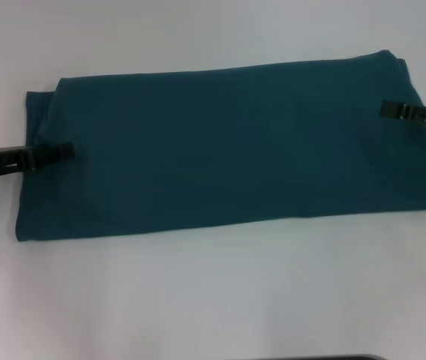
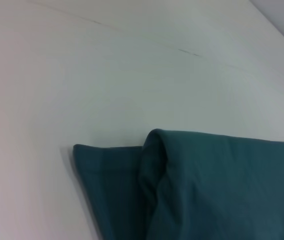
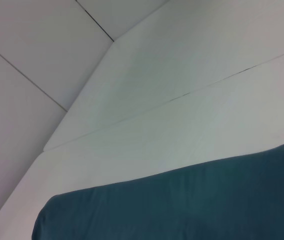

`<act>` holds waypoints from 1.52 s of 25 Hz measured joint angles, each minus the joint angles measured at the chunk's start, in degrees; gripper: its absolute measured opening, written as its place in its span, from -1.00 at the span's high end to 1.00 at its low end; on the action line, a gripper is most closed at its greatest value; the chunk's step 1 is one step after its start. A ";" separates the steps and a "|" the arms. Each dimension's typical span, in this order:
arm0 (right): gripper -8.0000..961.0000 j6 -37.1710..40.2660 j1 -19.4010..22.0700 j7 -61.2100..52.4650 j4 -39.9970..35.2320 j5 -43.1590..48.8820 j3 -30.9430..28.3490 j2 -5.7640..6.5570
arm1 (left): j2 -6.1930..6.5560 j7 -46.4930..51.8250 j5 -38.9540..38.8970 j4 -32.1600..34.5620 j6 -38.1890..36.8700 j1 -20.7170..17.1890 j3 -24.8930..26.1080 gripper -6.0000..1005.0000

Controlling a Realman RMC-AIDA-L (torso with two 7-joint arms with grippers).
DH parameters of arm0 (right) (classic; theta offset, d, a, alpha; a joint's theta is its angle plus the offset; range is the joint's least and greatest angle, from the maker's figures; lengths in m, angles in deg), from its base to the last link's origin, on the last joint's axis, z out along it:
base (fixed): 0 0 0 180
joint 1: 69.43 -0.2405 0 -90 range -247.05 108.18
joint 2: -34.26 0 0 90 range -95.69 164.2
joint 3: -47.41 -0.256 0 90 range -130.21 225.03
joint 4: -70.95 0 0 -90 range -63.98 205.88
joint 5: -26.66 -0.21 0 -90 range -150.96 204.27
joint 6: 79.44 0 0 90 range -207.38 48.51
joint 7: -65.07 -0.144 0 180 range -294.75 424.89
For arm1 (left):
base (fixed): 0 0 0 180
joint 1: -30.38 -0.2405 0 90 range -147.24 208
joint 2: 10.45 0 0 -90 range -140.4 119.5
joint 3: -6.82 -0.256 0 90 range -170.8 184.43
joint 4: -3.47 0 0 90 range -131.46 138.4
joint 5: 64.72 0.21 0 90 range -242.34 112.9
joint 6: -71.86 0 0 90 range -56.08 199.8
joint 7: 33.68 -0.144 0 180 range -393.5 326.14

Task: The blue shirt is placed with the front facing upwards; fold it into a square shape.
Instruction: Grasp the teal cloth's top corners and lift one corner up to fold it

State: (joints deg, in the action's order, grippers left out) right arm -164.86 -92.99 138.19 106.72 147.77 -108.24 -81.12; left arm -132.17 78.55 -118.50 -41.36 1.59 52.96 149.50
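White surface point(image 1: 213, 300) fills the foreground, carrying one blue shirt point(image 1: 235, 142) folded into a long band that lies across the middle of the head view, its printed front out of sight. Two end effectors meet the cloth, one at each short end. At the left end, the left end effector point(image 1: 67, 150) reaches in with its tips over the cloth, well inside the shirt's edge; at the right, the right end effector point(image 1: 385, 109) rests on the fabric. Whether either grips the cloth or stands open cannot be told. One folded corner point(image 2: 157, 137) bulges in the left wrist view.
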 joint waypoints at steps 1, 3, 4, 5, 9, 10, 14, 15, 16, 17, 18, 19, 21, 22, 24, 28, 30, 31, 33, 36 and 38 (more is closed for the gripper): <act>-0.49 0.01 0.00 0.00 0.00 0.00 0.00 0.00 | 0.00 0.00 0.00 -0.03 -0.10 0.00 0.00 -0.06; -0.49 0.04 0.00 0.00 0.00 0.00 0.00 0.00 | 0.00 0.01 -0.12 -0.36 -0.88 0.00 0.10 -0.06; -0.49 0.04 0.00 0.00 0.00 0.00 0.00 0.00 | 0.02 0.02 -0.20 -0.49 -1.42 0.00 0.18 -0.06; -0.49 0.04 0.00 0.00 0.00 0.00 0.00 0.00 | 0.05 0.04 -0.29 -0.66 -2.23 -0.01 0.32 -0.06; -0.48 0.03 0.01 0.00 0.00 0.00 0.00 0.03 | 0.60 0.21 -0.62 -1.10 -5.11 -0.20 0.77 -0.06; -0.48 0.02 0.04 0.00 0.00 -0.02 0.00 0.04 | 0.67 0.31 -0.65 -1.61 -6.01 -0.40 0.94 -0.06; -0.49 -0.04 0.16 0.00 0.02 -0.08 0.00 0.15 | 0.74 0.44 -0.72 -3.95 -11.24 -1.13 2.60 -0.06; -0.49 -0.11 0.16 0.00 0.07 -0.10 0.00 0.19 | 0.85 0.49 -0.74 -4.42 -13.11 -1.25 3.28 -0.06; -0.49 -0.13 0.16 0.00 0.13 -0.10 0.00 0.23 | 1.01 0.57 -0.75 -4.74 -15.12 -1.35 3.88 -0.06; -0.49 -0.15 0.15 0.00 0.18 -0.10 0.00 0.27 | 1.14 0.61 -0.75 -4.86 -16.68 -1.43 4.34 -0.06; -0.49 -0.17 0.13 0.00 0.25 -0.10 0.00 0.31 | 1.34 0.68 -0.75 -4.97 -18.66 -1.56 4.97 -0.06; -0.49 -0.18 0.11 0.00 0.29 -0.10 0.00 0.34 | 1.53 0.78 -0.70 -4.96 -20.84 -1.74 5.69 -0.06; -0.49 -0.19 0.04 0.15 0.36 -0.10 0.00 0.40 | 1.88 1.06 -0.53 -4.97 -24.10 -2.18 6.53 -0.06; -0.49 -0.20 0.02 0.26 0.38 -0.14 0.00 0.41 | 2.12 1.38 -0.39 -5.01 -25.68 -2.64 6.76 -0.06; -0.49 -0.23 0.02 0.51 0.42 -0.25 0.00 0.44 | 2.57 1.97 -0.33 -5.11 -27.90 -3.56 7.05 -0.06; -0.43 -0.06 -0.04 0.61 0.51 -0.38 0.00 0.44 | 3.33 2.33 -0.33 -5.09 -31.09 -5.52 9.41 -0.06; -0.39 0.23 -0.27 0.61 0.52 -0.36 0.00 0.44 | 3.68 2.45 -0.17 -4.79 -31.83 -6.51 10.68 -0.06; -0.37 0.28 -0.48 0.62 0.52 -0.31 0.01 0.44 | 3.83 2.59 -0.12 -4.67 -32.12 -6.87 10.83 -0.06; -0.33 0.32 -0.85 0.62 0.54 -0.15 0.31 0.44 | 4.08 3.16 0.18 -4.54 -32.61 -7.67 10.98 -0.06; -0.27 0.73 -1.30 0.62 0.52 -0.09 1.31 0.44 | 4.24 3.74 0.60 -4.54 -32.86 -8.78 11.07 -0.06; -0.29 1.43 -1.59 0.70 0.29 -0.08 1.86 0.34 | 4.23 3.97 0.68 -4.51 -32.99 -9.77 11.11 -0.06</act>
State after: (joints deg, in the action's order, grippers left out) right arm -163.42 -94.58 138.89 107.00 147.69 -106.38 -80.78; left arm -127.94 82.52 -117.81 -45.87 -31.41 43.19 160.61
